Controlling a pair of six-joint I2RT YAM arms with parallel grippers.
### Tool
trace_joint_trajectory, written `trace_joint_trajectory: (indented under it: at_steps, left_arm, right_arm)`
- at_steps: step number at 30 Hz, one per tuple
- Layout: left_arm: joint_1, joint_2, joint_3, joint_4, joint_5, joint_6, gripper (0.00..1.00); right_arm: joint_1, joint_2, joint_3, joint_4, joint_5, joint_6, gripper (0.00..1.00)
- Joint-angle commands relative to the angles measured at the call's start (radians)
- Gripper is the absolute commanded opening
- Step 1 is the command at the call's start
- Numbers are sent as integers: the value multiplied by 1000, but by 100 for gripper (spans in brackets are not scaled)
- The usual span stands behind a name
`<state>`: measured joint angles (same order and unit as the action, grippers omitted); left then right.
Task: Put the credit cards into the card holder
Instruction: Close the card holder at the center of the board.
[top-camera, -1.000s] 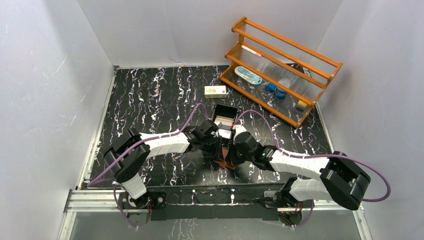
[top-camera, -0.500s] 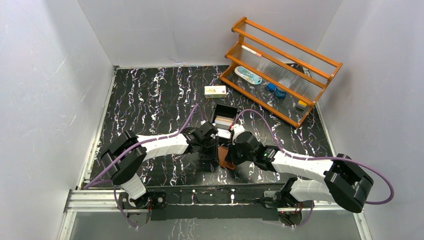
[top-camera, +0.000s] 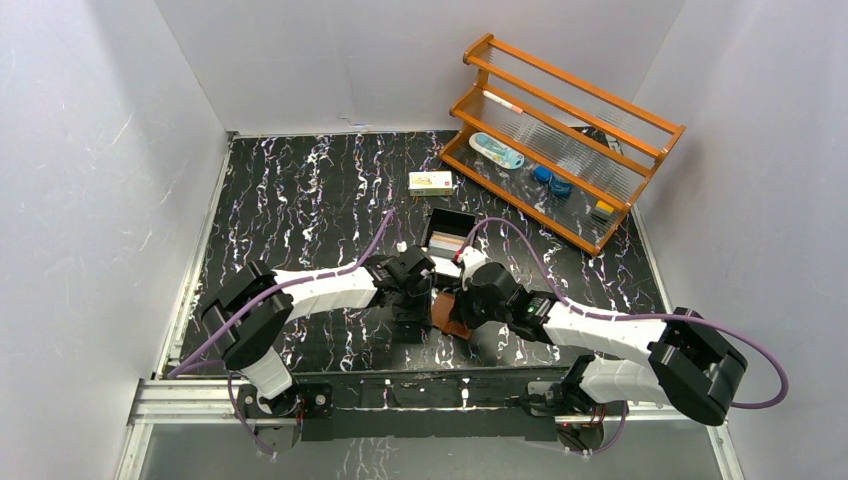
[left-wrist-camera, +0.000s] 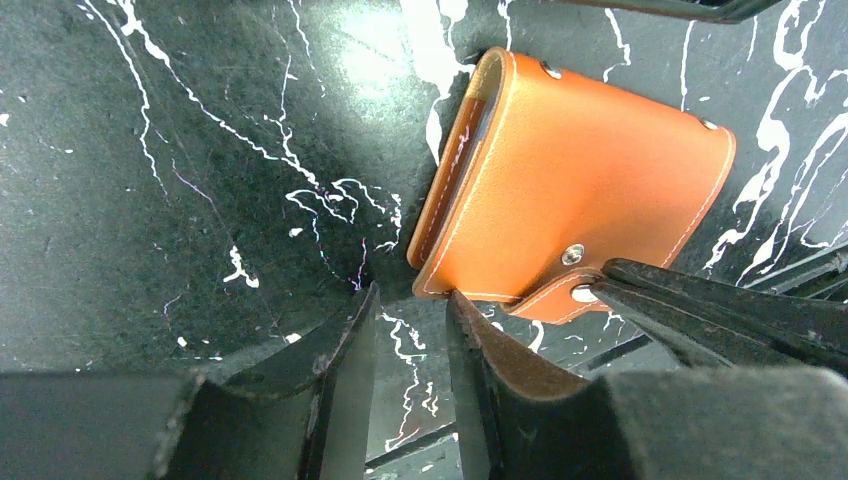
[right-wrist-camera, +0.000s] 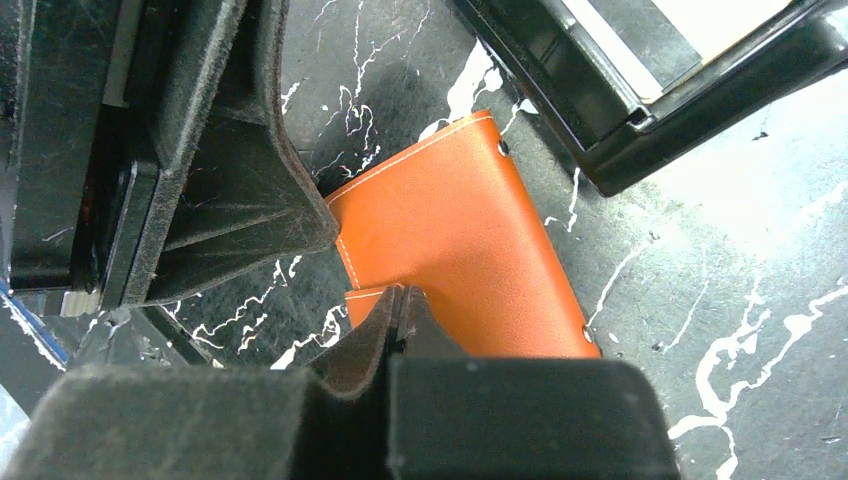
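The card holder (top-camera: 447, 316) (left-wrist-camera: 585, 165) (right-wrist-camera: 455, 235) is an orange-brown folded wallet lying closed on the dark table between my two grippers. My left gripper (top-camera: 419, 301) (left-wrist-camera: 408, 305) is open at its near left corner, with only table between the fingers; the right fingertip (left-wrist-camera: 455, 300) is at the holder's edge. My right gripper (top-camera: 458, 312) (right-wrist-camera: 400, 294) is shut, its tips resting on the holder's snap tab (left-wrist-camera: 560, 300). The credit cards (top-camera: 448, 243) (right-wrist-camera: 705, 20) lie in the black tray just behind the holder, pale and partly hidden.
The black tray (top-camera: 462, 222) (right-wrist-camera: 600, 110) stands just beyond the holder. A white-and-yellow carton (top-camera: 430, 181) lies farther back. A wooden rack (top-camera: 565, 140) with small items fills the back right. White walls close in on three sides.
My left gripper has opened a little and slid left off the holder, so more of the holder shows from above. The right gripper stays shut at the tab.
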<state>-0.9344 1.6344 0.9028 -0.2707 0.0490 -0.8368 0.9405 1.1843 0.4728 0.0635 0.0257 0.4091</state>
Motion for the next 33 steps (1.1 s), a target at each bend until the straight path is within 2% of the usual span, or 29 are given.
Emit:
trace_joint_trajectory:
  at_steps: [1,23,33]
  left_arm:
    - [-1,-5,26,-23,-7,21,30]
    - [-4,-39,41,105,121,28,30]
    - [-12,5,46,147,125,45,30]
  right_arm:
    - [-4,4,24,67,23,-37,0]
    - [-30,57,-34,138,18,-30,0]
    - [-35,43,-62,166,15,-18,0]
